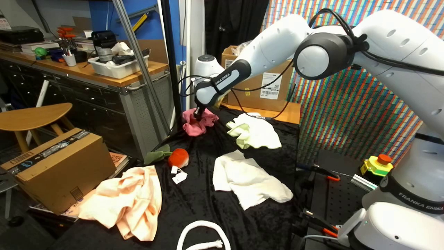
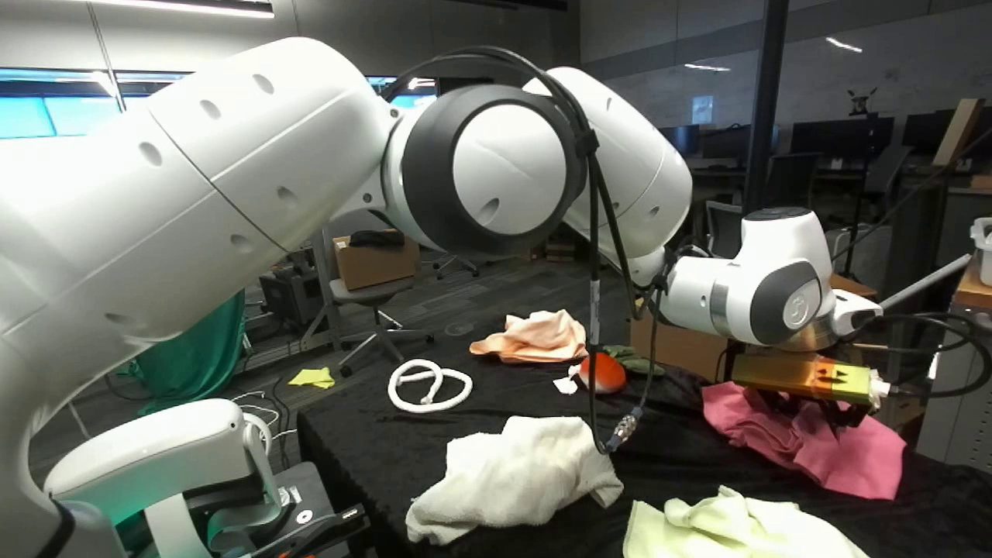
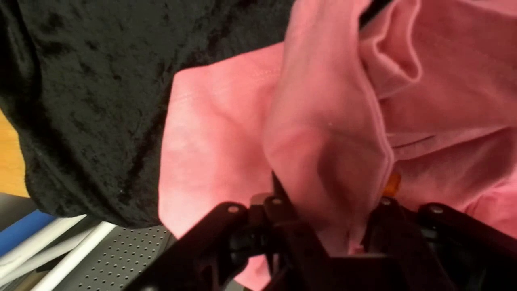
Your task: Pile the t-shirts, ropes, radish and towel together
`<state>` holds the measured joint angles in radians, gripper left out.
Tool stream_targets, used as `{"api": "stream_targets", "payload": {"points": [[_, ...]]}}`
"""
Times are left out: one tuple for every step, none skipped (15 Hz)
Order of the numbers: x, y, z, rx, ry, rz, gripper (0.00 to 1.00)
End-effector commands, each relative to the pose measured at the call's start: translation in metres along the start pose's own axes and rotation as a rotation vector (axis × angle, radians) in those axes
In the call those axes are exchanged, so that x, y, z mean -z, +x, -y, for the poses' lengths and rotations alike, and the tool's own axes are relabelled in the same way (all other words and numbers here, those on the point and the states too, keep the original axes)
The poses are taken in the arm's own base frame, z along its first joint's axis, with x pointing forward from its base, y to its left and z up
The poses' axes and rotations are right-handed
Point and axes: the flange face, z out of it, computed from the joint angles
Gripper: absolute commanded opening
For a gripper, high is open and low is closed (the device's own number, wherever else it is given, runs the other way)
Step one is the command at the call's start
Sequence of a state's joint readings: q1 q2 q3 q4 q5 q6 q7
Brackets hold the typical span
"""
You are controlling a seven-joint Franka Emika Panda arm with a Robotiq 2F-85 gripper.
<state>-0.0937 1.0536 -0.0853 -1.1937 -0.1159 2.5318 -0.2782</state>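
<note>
Pink shirt (image 3: 327, 117), one, bunched inside the part-closed gripper (image 3: 333, 192); one peach shirt (image 1: 133, 201), two pale cloths (image 1: 248, 178), one radish (image 1: 178, 158), one rope (image 1: 203, 223).

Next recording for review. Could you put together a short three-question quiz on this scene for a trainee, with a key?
1. Open: in the wrist view, which garment bulges up inside the gripper?
2. Multiple choice: in an exterior view, the rope lies as a) a straight line, b) a rounded loop, c) a tight ball.
3. True or false: everything for the pile is already together.

Key:
1. The pink t-shirt.
2. b.
3. False; the rope and the radish lie apart.
</note>
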Motion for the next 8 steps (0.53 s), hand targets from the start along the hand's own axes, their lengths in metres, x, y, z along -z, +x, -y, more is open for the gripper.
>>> {"api": "stream_targets", "payload": {"points": [[0.007, 0.005, -0.008, -0.002, 0.000, 0.027, 0.09], [0.011, 0.004, -0.008, 0.007, 0.010, 0.040, 0.06], [0.017, 0.002, -0.007, 0.020, 0.030, 0.060, 0.04], [0.022, 0.001, -0.006, 0.033, 0.051, 0.079, 0.01], [0.028, -0.002, -0.006, 0.048, 0.064, 0.097, 0.06], [0.035, -0.003, -0.005, 0.061, 0.074, 0.112, 0.06], [0.043, -0.005, -0.006, 0.073, 0.085, 0.127, 0.05], [0.052, -0.007, -0.006, 0.088, 0.095, 0.136, 0.05]]}}
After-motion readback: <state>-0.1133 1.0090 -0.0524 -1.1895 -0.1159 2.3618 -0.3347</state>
